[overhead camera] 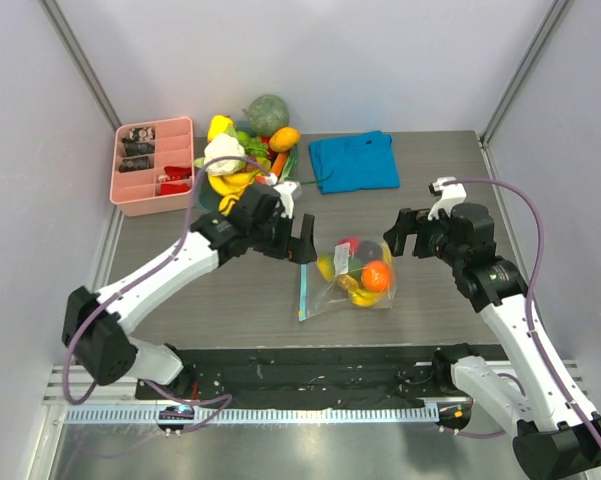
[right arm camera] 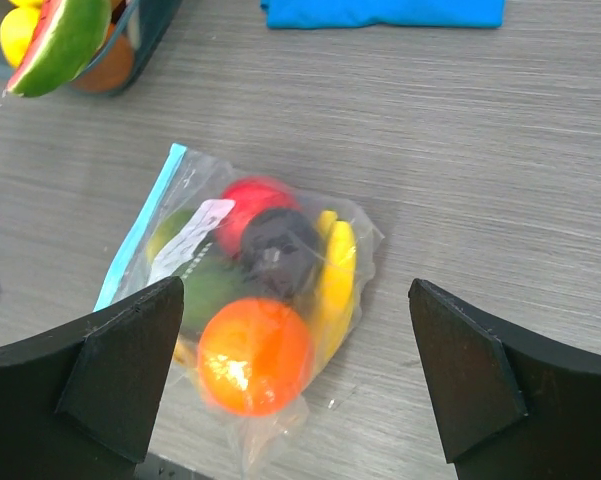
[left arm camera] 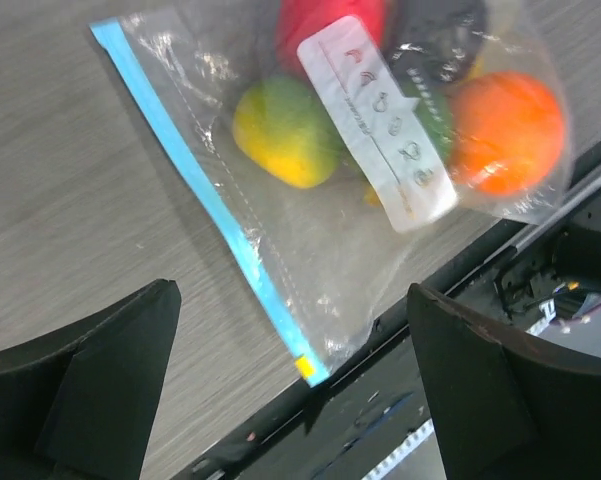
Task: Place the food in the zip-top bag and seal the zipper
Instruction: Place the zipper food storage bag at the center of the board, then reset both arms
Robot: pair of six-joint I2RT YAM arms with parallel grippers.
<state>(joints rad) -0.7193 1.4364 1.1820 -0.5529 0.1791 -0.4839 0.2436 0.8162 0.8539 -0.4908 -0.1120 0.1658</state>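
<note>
Nearest the lens in the left wrist view, the left claw is held wide open above the table, and nothing is gripped between its jaws. It is poised over the near end of the zipper. From that placement it is judged that this arm is there to deal with the blue strip rather than to fetch more food.

The right claw is likewise spread to its full width and is empty. It is held over the far side of the bag, where the bag can be watched or steadied if needed.

The bag is laid flat on the table between the two arms and is touched by neither claw. Inside it, an orange, an apple, a plum, a banana and a lemon are bunched together against the closed end, well clear of the mouth, so the strip is left free to be pressed. A white label is seen on the plastic over the fruit.

The zipper lies straight and flat along its whole visible length, so the seal is judged to be made, though this cannot be confirmed from above. A blue cloth lies well apart at the back of the table and is not involved.
</note>
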